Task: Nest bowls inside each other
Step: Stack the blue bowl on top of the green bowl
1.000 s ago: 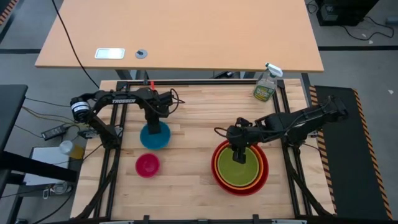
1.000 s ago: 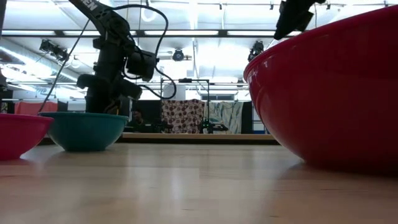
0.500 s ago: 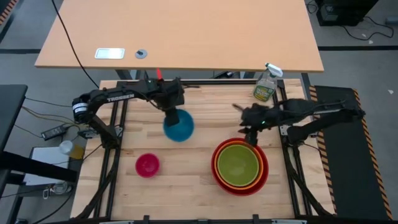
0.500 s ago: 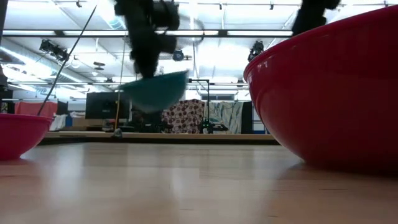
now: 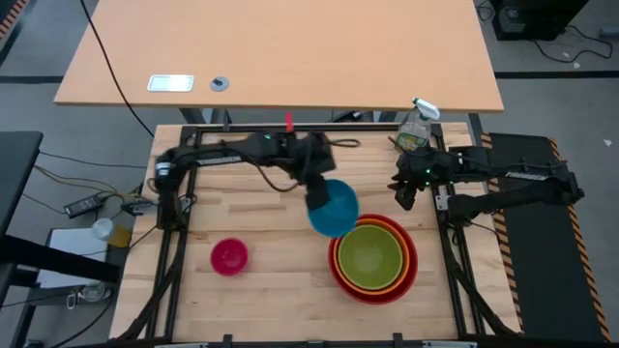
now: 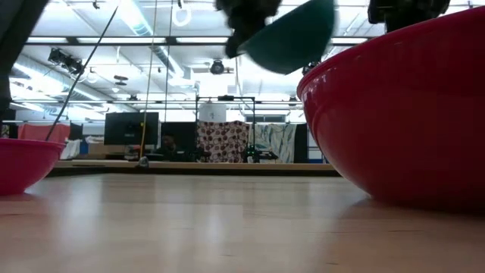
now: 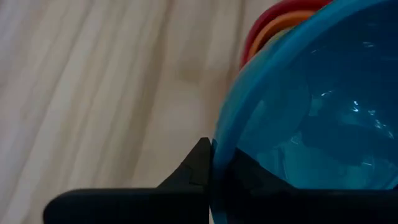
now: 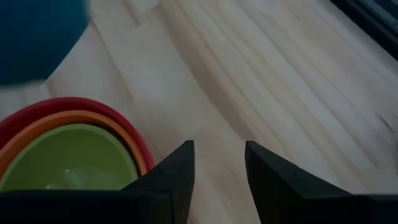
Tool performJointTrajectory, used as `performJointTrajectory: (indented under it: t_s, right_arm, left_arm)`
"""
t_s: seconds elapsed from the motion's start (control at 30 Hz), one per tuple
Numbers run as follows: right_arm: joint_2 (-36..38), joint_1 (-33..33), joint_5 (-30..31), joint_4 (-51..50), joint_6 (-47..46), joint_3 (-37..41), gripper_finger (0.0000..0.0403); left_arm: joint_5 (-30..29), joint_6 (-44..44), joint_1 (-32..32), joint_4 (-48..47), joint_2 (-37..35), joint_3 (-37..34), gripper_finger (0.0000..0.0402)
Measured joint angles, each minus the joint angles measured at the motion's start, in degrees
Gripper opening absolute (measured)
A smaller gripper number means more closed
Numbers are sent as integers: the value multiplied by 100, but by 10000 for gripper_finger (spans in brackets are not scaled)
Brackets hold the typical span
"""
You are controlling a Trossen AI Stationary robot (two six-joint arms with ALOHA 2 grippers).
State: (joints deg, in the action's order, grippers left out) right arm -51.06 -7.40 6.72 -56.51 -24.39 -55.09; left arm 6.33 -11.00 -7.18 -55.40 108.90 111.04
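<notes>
A blue bowl [image 5: 334, 207] hangs tilted in the air just left of and beyond a stack of a lime green bowl [image 5: 369, 255] in an orange bowl [image 5: 385, 286] in a red bowl [image 5: 340, 272]. My left gripper [image 5: 315, 191] is shut on the blue bowl. The low view shows the blue bowl [image 6: 292, 34] high above the table beside the red bowl [image 6: 402, 114]. A small pink bowl [image 5: 229, 256] rests on its base at the near left. My right gripper [image 5: 404, 196] hovers open and holding nothing, beyond the stack's right side. My left gripper holds the blue bowl by its rim [image 7: 216, 163], one finger [image 7: 194, 169] outside the wall and the other inside, dimly seen through the plastic. The fingers come slanting down from the table's far left. The bowl is lifted clear and tilted.
A clear spray bottle [image 5: 414, 130] stands at the table's far right corner, close behind my right arm. Bare wooden tabletop [image 5: 280, 280] lies between the pink bowl and the stack. A black frame [image 5: 184, 208] runs around the table's edges.
My left gripper has lifted the blue bowl off the table at the left and carried it up and rightward to the stack's edge, tipping it on the way. My right gripper has drawn back from over the green bowl toward the far right.
</notes>
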Motion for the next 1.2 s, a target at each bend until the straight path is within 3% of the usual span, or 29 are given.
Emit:
performJointTrajectory:
  t_s: [0.27,0.6,0.97,1.2]
  right_arm:
    - [470,-360,-31,-225,58,2,148]
    - [886,-483,737,-181,409,2,148]
    - [886,-474,472,-82,508,2,148]
    - [882,-474,409,159,554,2,148]
  left_arm:
    - [149,-942,480,230,1249,1468,23]
    - [101,-2037,977,878,2166,1621,24]
    - [-680,-1484,1236,917,2471,1611,29]
    - [-840,-1090,1383,983,2511,1609,73]
